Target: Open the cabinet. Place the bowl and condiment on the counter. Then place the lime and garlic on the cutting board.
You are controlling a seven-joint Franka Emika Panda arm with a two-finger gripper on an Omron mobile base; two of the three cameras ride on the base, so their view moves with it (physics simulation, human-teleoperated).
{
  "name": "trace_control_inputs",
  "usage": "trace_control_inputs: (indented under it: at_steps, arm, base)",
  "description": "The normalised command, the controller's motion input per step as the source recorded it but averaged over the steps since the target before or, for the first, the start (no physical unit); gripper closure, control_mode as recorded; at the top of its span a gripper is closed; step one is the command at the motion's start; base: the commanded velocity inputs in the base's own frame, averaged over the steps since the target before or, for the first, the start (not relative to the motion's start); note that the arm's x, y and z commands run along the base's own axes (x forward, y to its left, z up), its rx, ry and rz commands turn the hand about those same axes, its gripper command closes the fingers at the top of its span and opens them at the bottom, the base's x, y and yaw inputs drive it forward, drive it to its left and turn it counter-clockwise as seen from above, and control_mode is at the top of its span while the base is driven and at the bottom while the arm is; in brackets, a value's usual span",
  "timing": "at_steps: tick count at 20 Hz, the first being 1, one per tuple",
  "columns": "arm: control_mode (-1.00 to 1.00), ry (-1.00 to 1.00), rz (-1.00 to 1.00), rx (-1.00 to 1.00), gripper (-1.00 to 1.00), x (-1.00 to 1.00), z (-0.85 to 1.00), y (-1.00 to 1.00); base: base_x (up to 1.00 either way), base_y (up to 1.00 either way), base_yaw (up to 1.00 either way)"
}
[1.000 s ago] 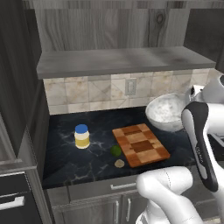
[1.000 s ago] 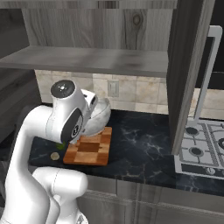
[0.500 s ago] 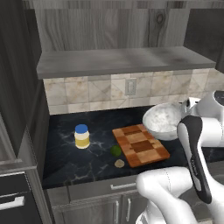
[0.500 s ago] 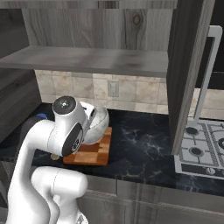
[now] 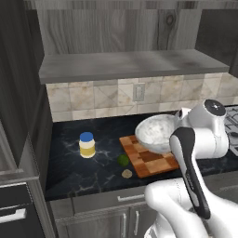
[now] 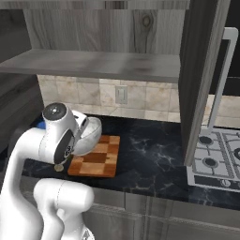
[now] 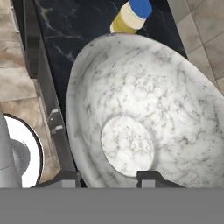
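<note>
Speckled white-grey, the bowl [image 5: 157, 133] is hanging tilted above the cutting board [image 5: 149, 158], its rim pinched in the gripper [image 7: 109, 177]. The condiment [image 5: 87, 144] is standing on the counter [image 5: 79, 169], lime [image 5: 122, 160] and garlic [image 5: 126, 173] lying beside the board

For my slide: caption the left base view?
Arm carries bowl above cutting board; condiment stands on counter.

The arm [image 5: 195, 153] is glossy white, built of thick rounded links like swollen tubes. A long black band runs down the side of one link, and a round grey cap with a dark ring closes the joint [image 6: 56, 111] at the top. The finger tips [image 7: 151, 177] are small, dark grey and blocky.
</note>
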Motion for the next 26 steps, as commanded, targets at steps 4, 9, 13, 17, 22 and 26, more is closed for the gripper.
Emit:
trace_control_inputs:
  at_steps: [4, 9, 13, 17, 22, 26]
  arm:
    - [-1.0, 0.0, 0.0, 0.07, 1.0, 0.11, -0.22, 0.58]
    - [-1.0, 0.0, 0.0, 0.08, 1.0, 0.12, -0.23, 0.58]
    - [-1.0, 0.0, 0.0, 0.08, 1.0, 0.14, -0.24, 0.59]
    - [-1.0, 0.0, 0.0, 0.07, 1.0, 0.13, -0.25, 0.63]
    - [-1.0, 0.0, 0.0, 0.06, 1.0, 0.15, -0.27, 0.7]
    - [-1.0, 0.0, -0.01, 0.05, 1.0, 0.16, -0.29, 0.73]
  base:
    - [0.0, 0.0, 0.0]
    - [0.0, 0.0, 0.0]
    - [0.0, 0.0, 0.0]
    - [0.0, 0.0, 0.0]
    - [0.0, 0.0, 0.0]
    - [0.0, 0.0, 0.0]
